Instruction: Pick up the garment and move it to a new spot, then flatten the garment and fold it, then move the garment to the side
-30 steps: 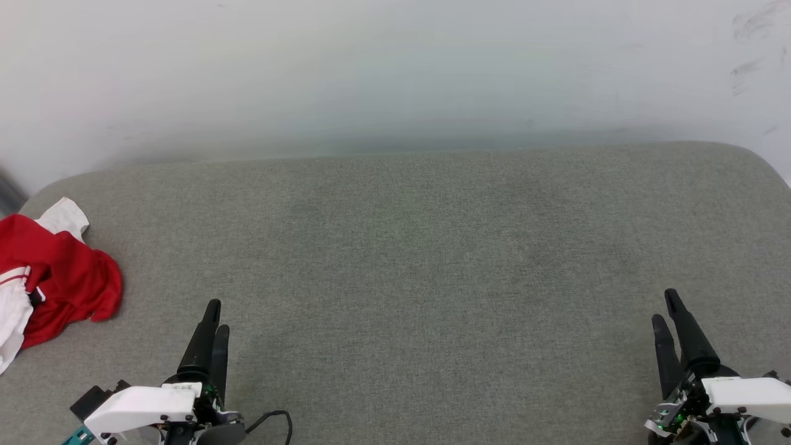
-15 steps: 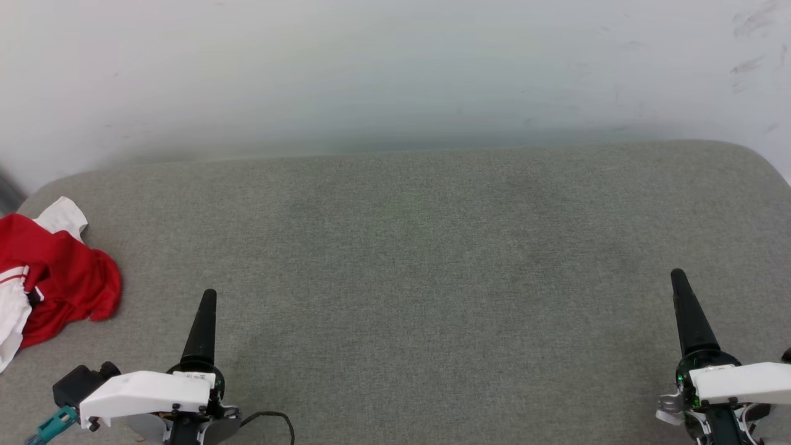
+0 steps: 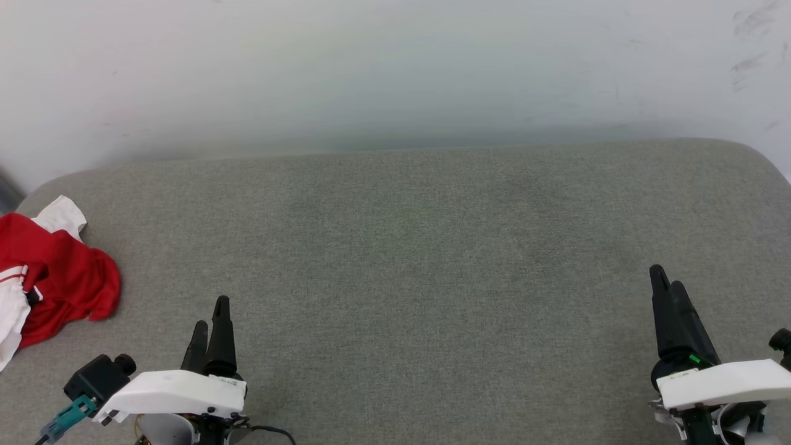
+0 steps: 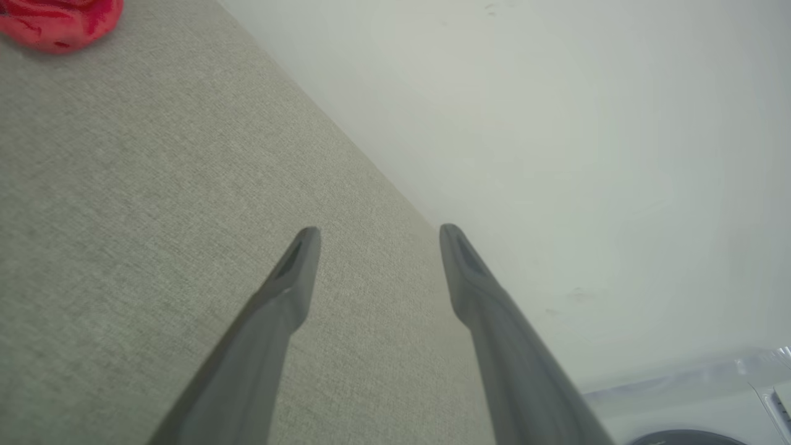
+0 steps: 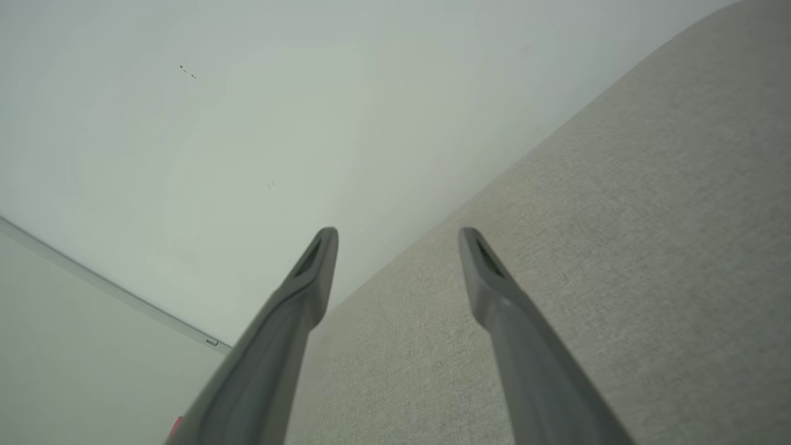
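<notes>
The garment lies crumpled at the far left edge of the grey cushioned surface, red with white sleeves showing. A red corner of the garment sits at the top left of the left wrist view. My left gripper hovers at the lower left, to the right of the garment and apart from it, open with nothing between its fingers. My right gripper stands at the lower right, far from the garment, open and empty, its fingers spread over the surface.
A pale wall rises behind the back edge of the cushioned surface. The surface's corners are rounded at the far left and far right. A black cable trails beside my left wrist.
Both wrists have rolled, so each gripper again shows two fingers where half a second ago one showed. The garment has not moved.
</notes>
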You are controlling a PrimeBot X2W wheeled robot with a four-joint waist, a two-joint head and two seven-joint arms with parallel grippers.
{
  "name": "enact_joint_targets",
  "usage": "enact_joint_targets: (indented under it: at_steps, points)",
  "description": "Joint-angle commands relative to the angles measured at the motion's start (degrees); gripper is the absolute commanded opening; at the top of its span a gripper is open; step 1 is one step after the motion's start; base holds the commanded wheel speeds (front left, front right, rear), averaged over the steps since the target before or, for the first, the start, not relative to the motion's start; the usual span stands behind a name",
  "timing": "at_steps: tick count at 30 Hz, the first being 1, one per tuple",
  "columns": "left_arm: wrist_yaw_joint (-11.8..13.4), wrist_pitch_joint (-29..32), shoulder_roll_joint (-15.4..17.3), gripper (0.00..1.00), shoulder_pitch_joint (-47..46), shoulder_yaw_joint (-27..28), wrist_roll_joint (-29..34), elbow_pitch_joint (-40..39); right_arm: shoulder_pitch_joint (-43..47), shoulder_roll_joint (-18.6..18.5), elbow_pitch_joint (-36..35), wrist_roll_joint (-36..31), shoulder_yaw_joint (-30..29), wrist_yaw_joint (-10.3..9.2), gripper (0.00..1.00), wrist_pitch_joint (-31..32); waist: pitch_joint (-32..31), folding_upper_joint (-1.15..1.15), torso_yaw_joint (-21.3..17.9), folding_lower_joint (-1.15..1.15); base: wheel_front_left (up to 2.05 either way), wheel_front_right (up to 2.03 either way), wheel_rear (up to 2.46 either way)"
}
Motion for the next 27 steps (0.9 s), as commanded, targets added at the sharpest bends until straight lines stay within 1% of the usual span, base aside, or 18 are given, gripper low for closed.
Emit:
enact_joint_targets:
  at_steps: [1,13,27]
  points:
    - [0.6,-0.6,0.1,1.0,-0.2,-0.4,2.6,-1.3,0.0,-0.1,-1.4,-2.5,0.3,0.01,1.0,-0.7,0.0,0.0,0.0,0.0,0.0,0.0,0.0]
    - [2.3,-2.9,0.2,1.0,1.0,-2.7,13.5,-2.5,1.5,0.0,-2.7,-13.0,0.9,0.01,1.0,-3.0,0.0,0.0,0.1,0.0,0.0,0.0,0.0]
    - [2.7,-5.3,0.7,1.0,2.1,-5.1,23.4,-3.2,2.7,0.0,-3.9,-23.1,1.2,0.01,1.0,-5.3,-0.2,0.0,0.2,0.0,0.0,0.0,0.0]
